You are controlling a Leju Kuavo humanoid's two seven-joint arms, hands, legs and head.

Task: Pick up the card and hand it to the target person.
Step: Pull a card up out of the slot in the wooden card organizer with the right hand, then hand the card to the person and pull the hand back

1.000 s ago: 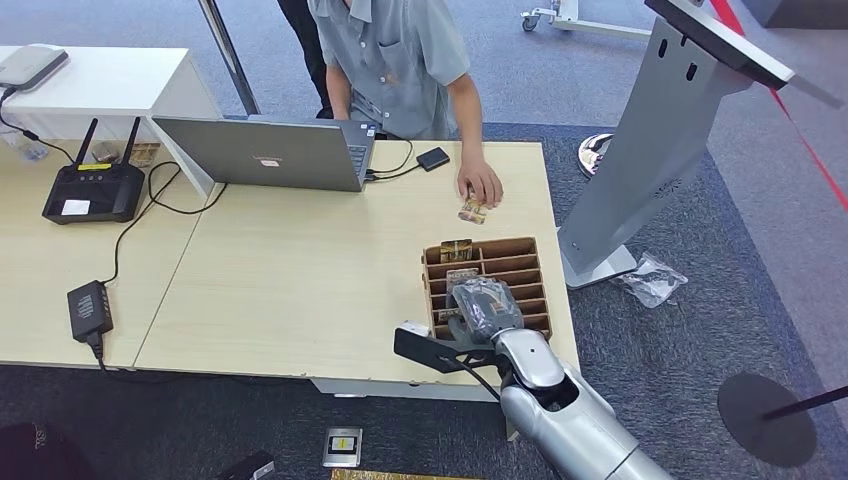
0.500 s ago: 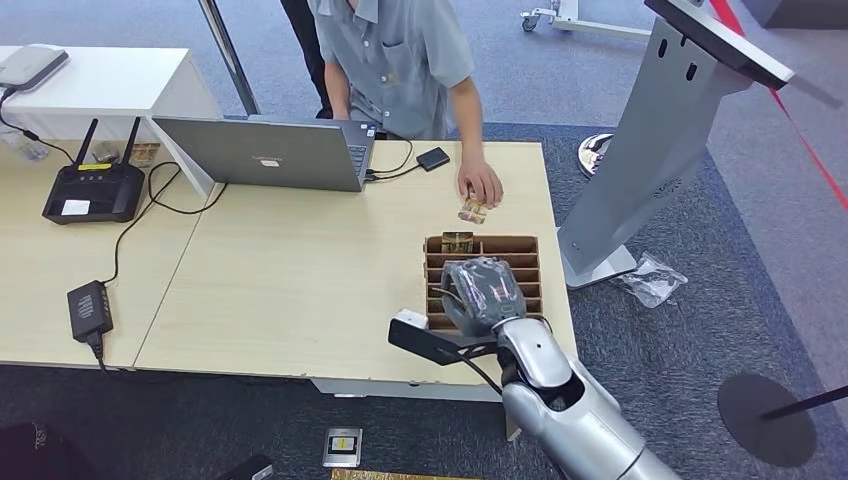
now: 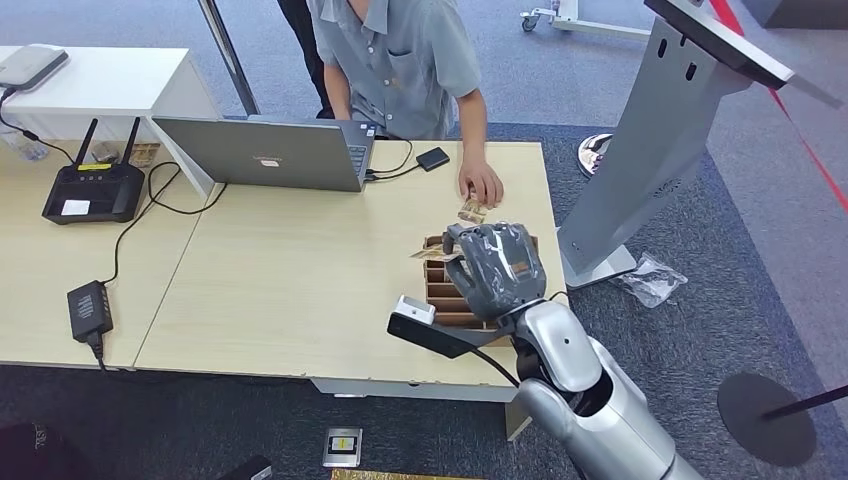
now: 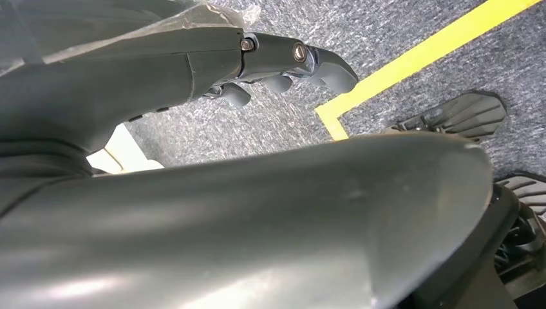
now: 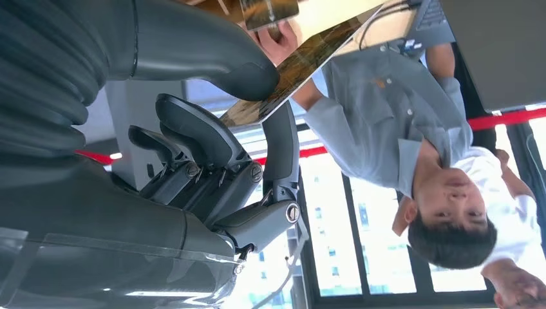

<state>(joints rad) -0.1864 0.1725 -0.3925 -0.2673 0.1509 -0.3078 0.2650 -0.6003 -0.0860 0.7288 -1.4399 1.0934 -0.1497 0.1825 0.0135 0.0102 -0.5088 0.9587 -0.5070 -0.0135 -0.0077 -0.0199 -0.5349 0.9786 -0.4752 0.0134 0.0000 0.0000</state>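
Observation:
My right hand (image 3: 497, 268) is raised above the brown slotted card box (image 3: 447, 300) near the table's front right. It pinches a gold-brown card (image 3: 432, 252) between thumb and a finger; the card's edge sticks out to the left of the hand. In the right wrist view the same card (image 5: 297, 59) lies flat between the thumb and a dark finger (image 5: 278, 148). A person in a grey shirt (image 3: 398, 62) sits behind the table, one hand (image 3: 482, 185) resting on another card (image 3: 471, 209). My left hand (image 4: 283, 67) hangs over grey carpet, fingers curled with nothing in them.
A laptop (image 3: 262, 152), a black router (image 3: 92, 190), a power adapter (image 3: 89, 306) and cables lie on the wooden table (image 3: 290, 280). A grey kiosk stand (image 3: 660, 140) rises just right of the table. A yellow floor line (image 4: 412, 61) runs under my left side.
My right hand has risen out of the card box and moved away from me toward the person, bringing a card up with it. The person's hand has stayed on the table.

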